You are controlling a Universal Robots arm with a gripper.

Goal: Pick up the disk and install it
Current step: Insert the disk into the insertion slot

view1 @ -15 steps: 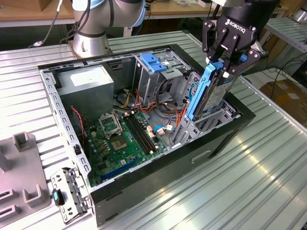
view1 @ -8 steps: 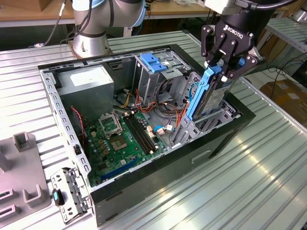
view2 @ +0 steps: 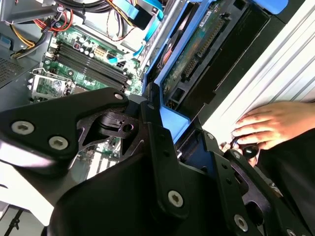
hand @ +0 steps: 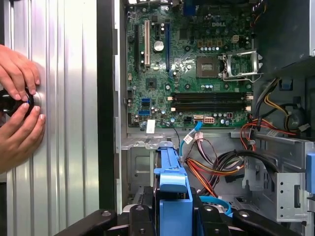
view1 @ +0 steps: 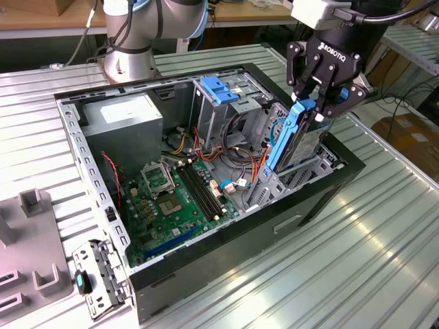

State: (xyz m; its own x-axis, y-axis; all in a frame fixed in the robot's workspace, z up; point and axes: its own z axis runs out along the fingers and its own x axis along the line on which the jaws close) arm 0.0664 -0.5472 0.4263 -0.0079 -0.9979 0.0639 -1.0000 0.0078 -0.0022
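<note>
Far on the exterior view's left, on the ribbed metal desk (view1: pixel 357 260): a grey fixture block (view1: pixel 31 233) and a loose metal bracket (view1: pixel 103 274), parked well apart from the work, probably to keep the approach free.

Next, the open computer case (view1: pixel 226 257), laid on its side with the panel off, evidently for reach from above. Within it, from that view's left: the grey power-supply box (view1: pixel 123 120) in the far corner, the green motherboard (view1: pixel 171 202) flat on the case floor, then a metal cage topped by a blue latch (view1: pixel 221 89).

Further right, the disk (view1: pixel 298 140), stood on edge and slightly tilted. Lower end down among the metal frame of a bay by the case wall, upper part well above the rim, so not yet seated by the look of it. Gripped at the top end by the black jaws, closed tight onto its blue rail. Likely held there to leave the body free to slide down the slot.

In the first wrist view, the disk (hand: pixel 172 191) seen end-on, blue rail pinched in the jaws. In the second wrist view, its green circuit underside (view2: pixel 197 54) turned toward the camera.

Outside the case wall, a person's hands (hand: pixel 19 132) resting on the desk around a small dark round object (hand: pixel 10 101), clear of the arm.
</note>
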